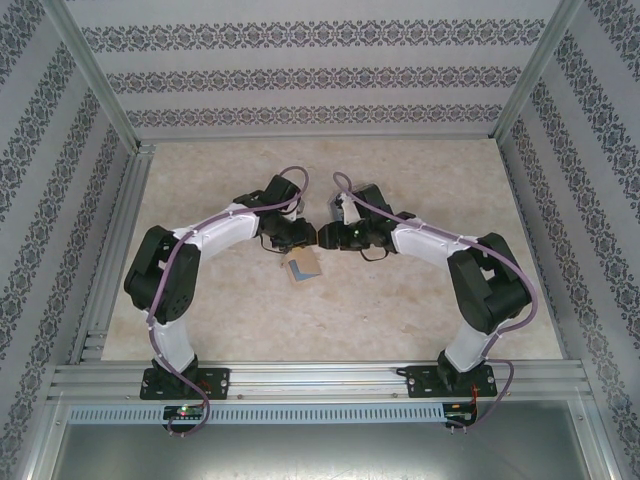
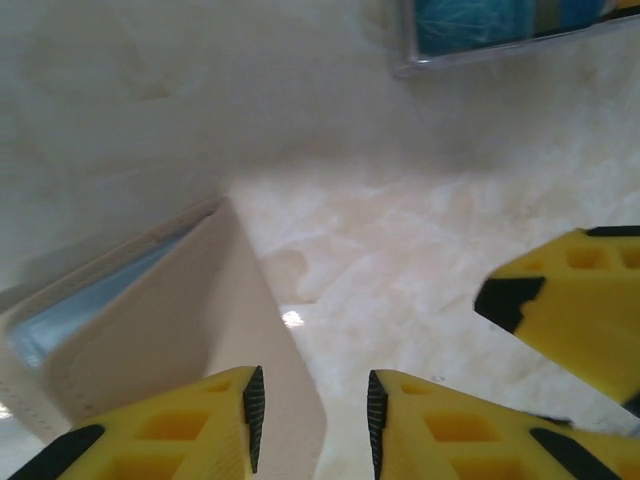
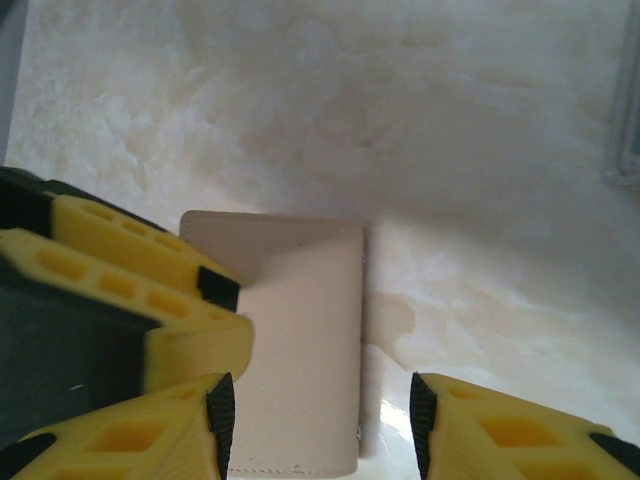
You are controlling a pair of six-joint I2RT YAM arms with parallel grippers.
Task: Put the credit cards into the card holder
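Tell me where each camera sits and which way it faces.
Top external: above, behind the bases, facing down on the table; both arms show.
Left wrist: on the left arm, facing down past the left gripper at the card holder.
Right wrist: on the right arm, facing down past the right gripper.
Shared: both wrists see the card holder.

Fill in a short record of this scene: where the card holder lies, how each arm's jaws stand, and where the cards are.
card holder: tan, on the table, partly open, grey-blue inside showing in the left wrist view
left gripper: jaws apart, at one edge of the card holder
right gripper: jaws apart, over the card holder's other edge
clear tray: apart from the card holder, blue cards inside, blurred
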